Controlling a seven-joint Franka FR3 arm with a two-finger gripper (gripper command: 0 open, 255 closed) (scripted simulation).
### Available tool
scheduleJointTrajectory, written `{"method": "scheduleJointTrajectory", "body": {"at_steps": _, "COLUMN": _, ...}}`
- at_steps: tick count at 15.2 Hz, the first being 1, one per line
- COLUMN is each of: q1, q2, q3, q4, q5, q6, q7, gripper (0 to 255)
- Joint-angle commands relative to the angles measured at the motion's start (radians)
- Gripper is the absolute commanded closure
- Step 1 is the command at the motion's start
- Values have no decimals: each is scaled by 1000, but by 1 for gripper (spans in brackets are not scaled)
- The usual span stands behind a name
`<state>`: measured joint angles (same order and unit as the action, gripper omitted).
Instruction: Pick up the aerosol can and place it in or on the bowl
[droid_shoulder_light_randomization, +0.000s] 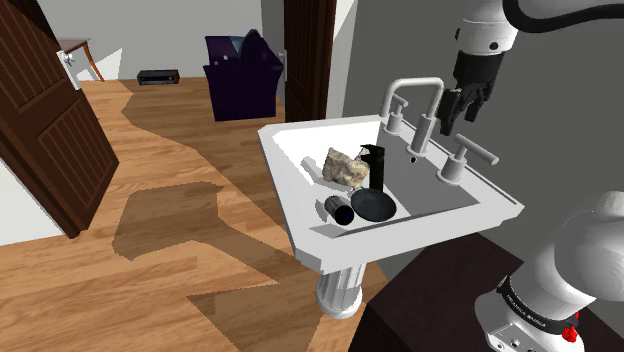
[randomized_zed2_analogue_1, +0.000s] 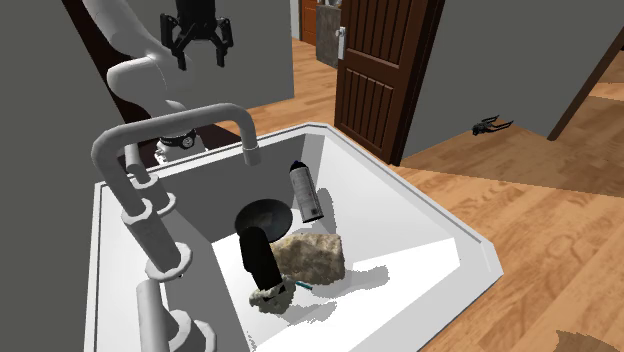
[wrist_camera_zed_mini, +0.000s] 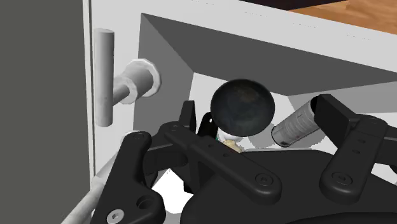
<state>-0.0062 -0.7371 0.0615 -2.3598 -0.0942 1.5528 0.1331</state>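
Beginning with the shoulder view, the end effector (droid_shoulder_light_randomization: 462, 108) is noted aloft beside the faucet (droid_shoulder_light_randomization: 413, 85), at 1 o'clock from the bowl (droid_shoulder_light_randomization: 372, 206) and well apart from the basin contents. The aerosol can (droid_shoulder_light_randomization: 338, 208) is recorded lying on its side in the sink (droid_shoulder_light_randomization: 300, 235), just beside the bowl at its 9 o'clock. A lying can is judged to call for a grip across its body. An upright black bottle (droid_shoulder_light_randomization: 372, 168) and a rough tan lump (droid_shoulder_light_randomization: 345, 167) are crowded at the bowl's 12 and 11 o'clock, so the descent is judged tight.

From the second exterior view, the fingers are seen spread apart with nothing between them, a point left unclear by the shoulder view. The can is placed at 2 o'clock of the bowl.

In the wrist view, the dark bowl is framed between the released fingers, with the can just beside it toward one finger. Whether can and bowl touch cannot be confirmed. The approach is judged not yet begun.
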Motion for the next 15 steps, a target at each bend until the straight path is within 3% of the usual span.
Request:
{"method": "scheduleJointTrajectory", "body": {"at_steps": 1, "q1": 0, "q2": 0, "q3": 0, "q4": 0, "q5": 0, "q6": 0, "q7": 0, "gripper": 0}}
{"method": "scheduleJointTrajectory", "body": {"at_steps": 15, "q1": -19, "q2": 512, "q3": 12, "q4": 69, "q5": 180, "q6": 281, "q7": 193, "gripper": 0}}
